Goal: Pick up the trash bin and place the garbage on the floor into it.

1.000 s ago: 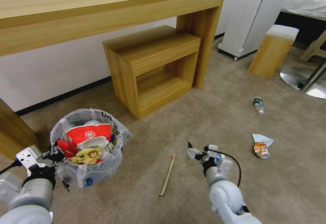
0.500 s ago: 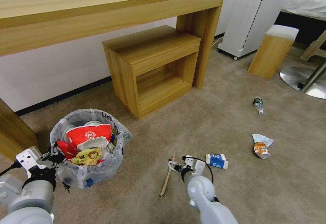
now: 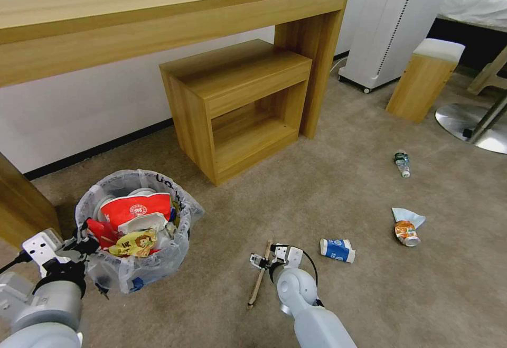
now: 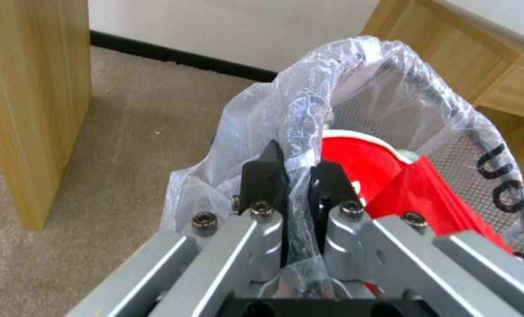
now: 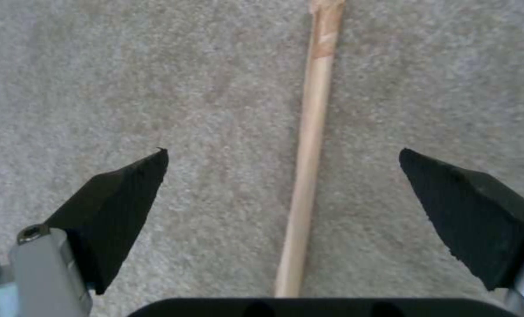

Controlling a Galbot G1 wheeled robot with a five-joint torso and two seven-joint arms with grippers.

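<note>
Trash bin point(image 3: 134, 232), lined with a crinkled clear plastic bag bearing black lettering, sits at the robot's left front on the beige carpet floor point(image 3: 327, 189), close to the wall and near a wooden leg of the long bench point(image 3: 158, 20). It is heaped with litter: a red-white paper bowl point(image 3: 138, 208), a red packet point(image 3: 103, 231) and a yellow wrapper point(image 3: 138, 242). The left pincer point(image 4: 294, 174) is clamped narrowly on the bin's rim, with the bag plastic pinched between its black fingers point(image 4: 262, 180).

On the carpet in front of the robot lies a wooden stick point(image 3: 260, 279), one end taped. The right pincer point(image 3: 262, 259) hangs low over the stick's upper part, its jaws spread wide; in the right wrist view the stick point(image 5: 309, 149) runs between the two black fingertips point(image 5: 127, 185), neither touching it.

Just right of that pincer lies a blue-white carton point(image 3: 337, 249) on its side. Farther right sit an orange crumpled can point(image 3: 406, 233) with a pale tissue point(image 3: 407, 214) touching it, and beyond them a small plastic bottle point(image 3: 402, 164), well apart from the bin.
</note>
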